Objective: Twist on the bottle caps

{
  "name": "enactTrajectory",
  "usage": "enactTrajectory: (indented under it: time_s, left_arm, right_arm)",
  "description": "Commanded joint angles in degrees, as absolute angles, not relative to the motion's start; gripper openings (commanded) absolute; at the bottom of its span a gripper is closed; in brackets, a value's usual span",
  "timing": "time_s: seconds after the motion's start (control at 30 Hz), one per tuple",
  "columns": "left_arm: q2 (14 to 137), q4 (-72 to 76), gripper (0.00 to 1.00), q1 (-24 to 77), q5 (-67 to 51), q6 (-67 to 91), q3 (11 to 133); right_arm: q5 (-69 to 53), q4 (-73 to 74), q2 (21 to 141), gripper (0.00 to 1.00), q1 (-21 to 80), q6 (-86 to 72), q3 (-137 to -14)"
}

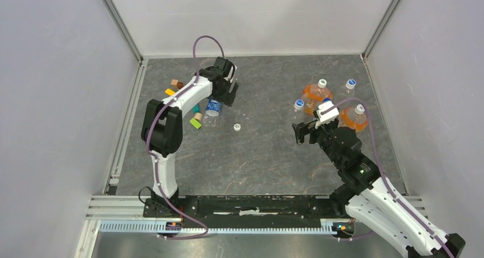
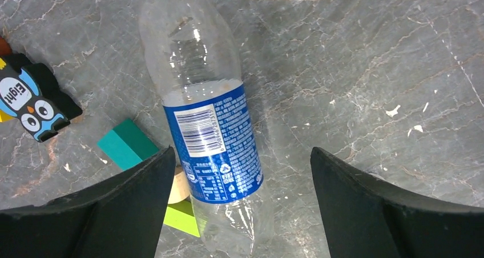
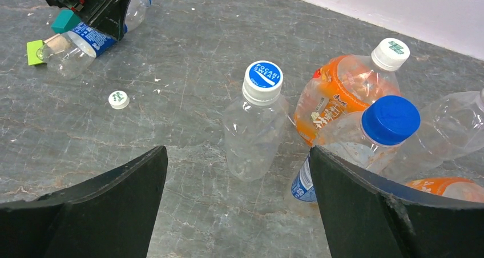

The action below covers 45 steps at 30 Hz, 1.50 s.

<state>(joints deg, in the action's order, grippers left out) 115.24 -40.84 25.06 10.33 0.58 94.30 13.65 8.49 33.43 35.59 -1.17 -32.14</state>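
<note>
A clear bottle with a blue label band (image 2: 212,144) lies on its side on the grey table, also in the top view (image 1: 213,113). My left gripper (image 2: 242,155) hovers over it, open, its jaws either side of the label end without closing on it. One small white bottle cap (image 1: 237,127) lies loose on the table just right of that bottle (image 3: 80,44); the right wrist view shows the cap (image 3: 119,100) too. My right gripper (image 1: 302,133) is open and empty, well above the table. A clear unlabelled bottle (image 3: 255,129) stands upright just ahead of it, wearing a white-and-blue cap.
Two orange-labelled bottles (image 1: 315,92) (image 1: 354,119), a blue-capped bottle (image 3: 391,118) and another clear bottle (image 1: 347,87) cluster at the right. Coloured blocks (image 1: 196,123) and a penguin toy (image 2: 31,104) lie left of the lying bottle. Walls close in the table.
</note>
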Motion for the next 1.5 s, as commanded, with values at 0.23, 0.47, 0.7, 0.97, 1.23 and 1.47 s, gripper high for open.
enactTrajectory:
  time_s: [0.23, 0.47, 0.7, 0.97, 1.23, 1.47]
  left_arm:
    - [110.85, -29.6, 0.91, 19.6, 4.37, 3.25, 85.06]
    - [112.38, -27.08, 0.88, 17.59, -0.44, 2.99, 83.18]
    - [113.46, -26.4, 0.8, 17.31, -3.09, 2.37, 82.0]
    - [112.64, -24.61, 0.65, 17.31, -4.91, 1.73, 79.72]
    - [105.45, -23.61, 0.61, 17.4, -5.7, 0.59, 77.79]
    - [89.56, -18.04, 0.58, 17.39, -8.33, -2.47, 70.62]
  right_arm:
    - [11.95, 6.68, 29.97, 0.98, 35.49, -0.52, -29.8]
    - [11.4, 6.59, 30.25, 0.98, 35.49, -0.49, -29.54]
    - [11.54, 6.68, 29.81, 0.98, 35.49, -0.49, -29.37]
    - [11.05, 6.59, 30.36, 0.98, 35.51, -0.5, -29.51]
    - [7.44, 7.16, 31.47, 0.98, 35.51, -0.48, -30.97]
    - [2.55, 7.82, 34.6, 0.98, 35.46, 3.0, -34.42]
